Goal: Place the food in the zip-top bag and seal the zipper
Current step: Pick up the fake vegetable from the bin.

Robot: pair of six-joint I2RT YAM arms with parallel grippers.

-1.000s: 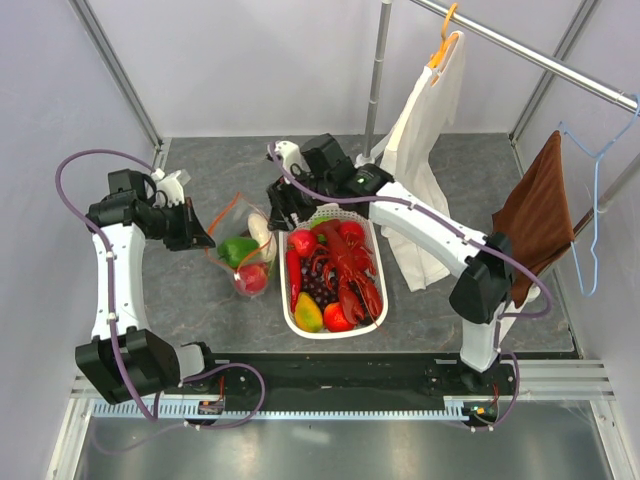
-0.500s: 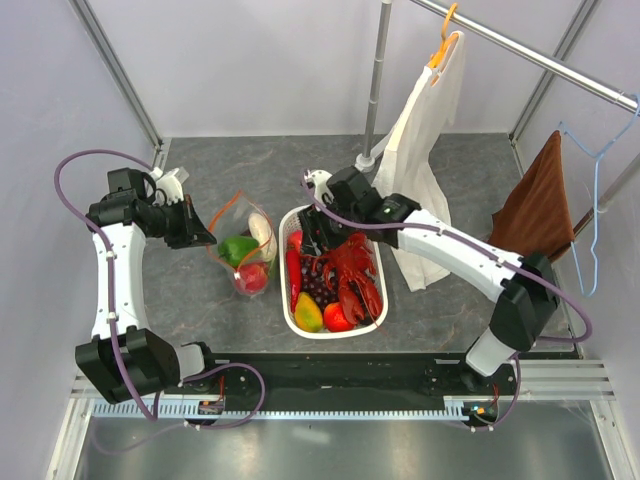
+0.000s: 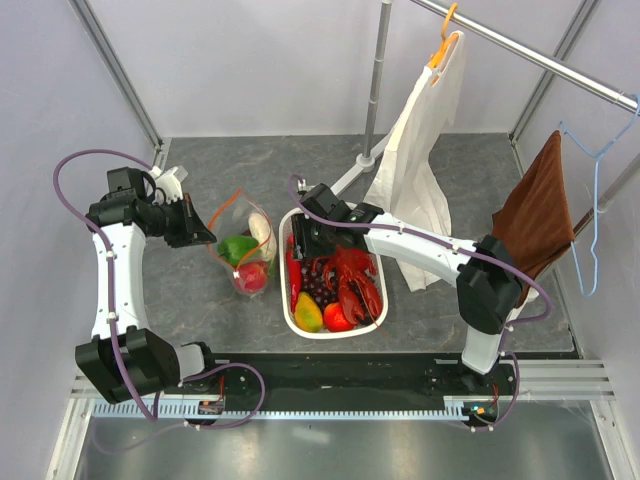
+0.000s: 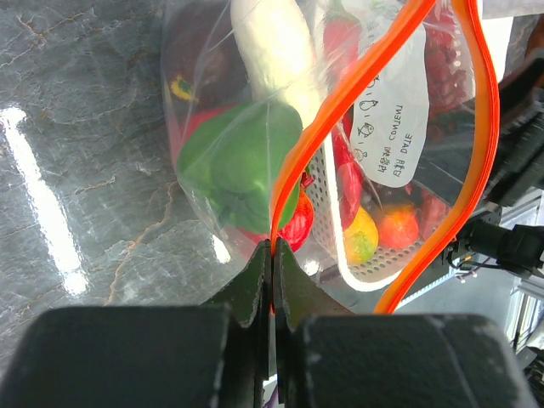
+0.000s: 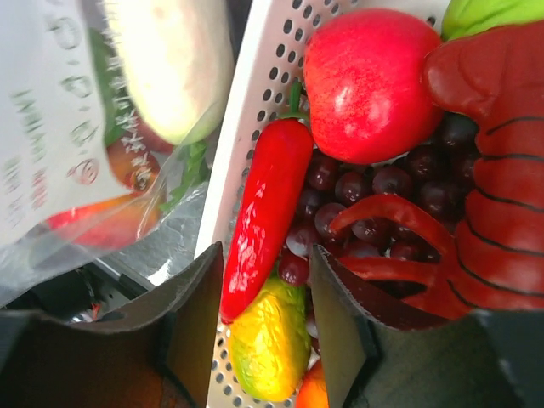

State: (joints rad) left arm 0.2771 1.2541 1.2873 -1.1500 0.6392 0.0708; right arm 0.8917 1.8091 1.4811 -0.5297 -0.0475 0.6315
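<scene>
The clear zip-top bag (image 3: 243, 252) stands left of the white basket (image 3: 379, 300). It holds a green pepper (image 4: 242, 166), a white radish (image 4: 272, 51) and a red fruit (image 3: 252, 275). My left gripper (image 4: 274, 246) is shut on the orange zipper strip (image 4: 340, 102) and holds the mouth open. My right gripper (image 5: 265, 255) is open, low over the basket's left side. Its jaws straddle the red chili (image 5: 263, 204) and a yellow-green piece (image 5: 270, 340). A red apple (image 5: 370, 85), grapes (image 5: 374, 183) and the red lobster (image 5: 497, 170) lie beside them.
The basket's slotted rim (image 5: 255, 110) runs between the bag and the chili. A white cloth (image 3: 415, 160) hangs on a rail pole (image 3: 375, 80) behind the basket. A brown cloth (image 3: 535, 215) hangs at the right. Walls close in left and back.
My right gripper has moved from beside the bag's mouth to over the basket, then down to its left side, over the chili. The left gripper still holds the zipper strip.
</scene>
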